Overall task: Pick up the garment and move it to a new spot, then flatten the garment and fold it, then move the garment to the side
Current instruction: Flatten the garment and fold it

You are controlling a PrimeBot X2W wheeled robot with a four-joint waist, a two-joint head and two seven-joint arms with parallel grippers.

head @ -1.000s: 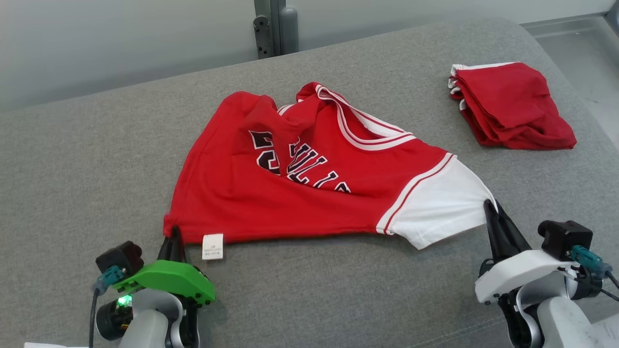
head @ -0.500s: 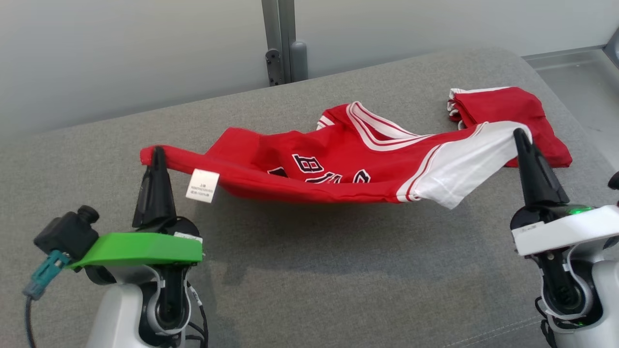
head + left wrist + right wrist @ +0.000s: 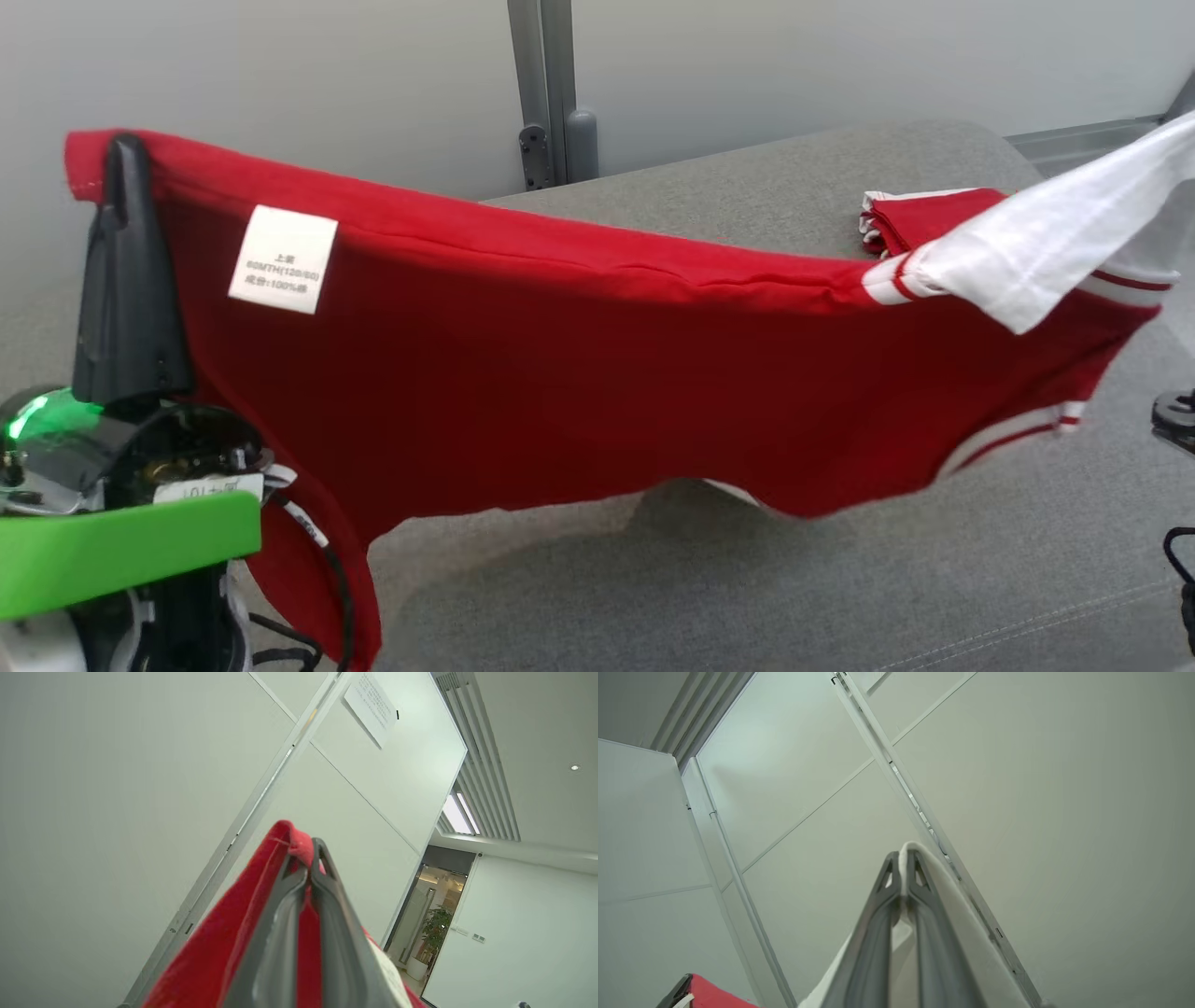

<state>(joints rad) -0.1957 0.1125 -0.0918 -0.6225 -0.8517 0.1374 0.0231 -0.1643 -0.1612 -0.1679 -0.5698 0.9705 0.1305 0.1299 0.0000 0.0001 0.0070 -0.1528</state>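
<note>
The garment [image 3: 560, 373], a red jersey with a white sleeve [image 3: 1055, 243] and a white label [image 3: 283, 259], hangs spread in the air above the grey cushion [image 3: 840, 579]. My left gripper [image 3: 126, 145] stands upright at the far left, shut on the red hem corner; the left wrist view shows its fingertips [image 3: 306, 847] pinching red cloth. The white sleeve runs off the right edge of the head view. In the right wrist view my right gripper [image 3: 903, 854] is shut on white cloth. The jersey's lower edge dangles just over the cushion.
A second red garment [image 3: 924, 219] lies folded at the cushion's far right, partly behind the raised sleeve. A grey wall post [image 3: 546, 93] rises behind the cushion. Pale wall panels back both wrist views.
Both grippers have risen, lifting the jersey off the cushion until it hangs stretched between them. The head view has also shifted.
</note>
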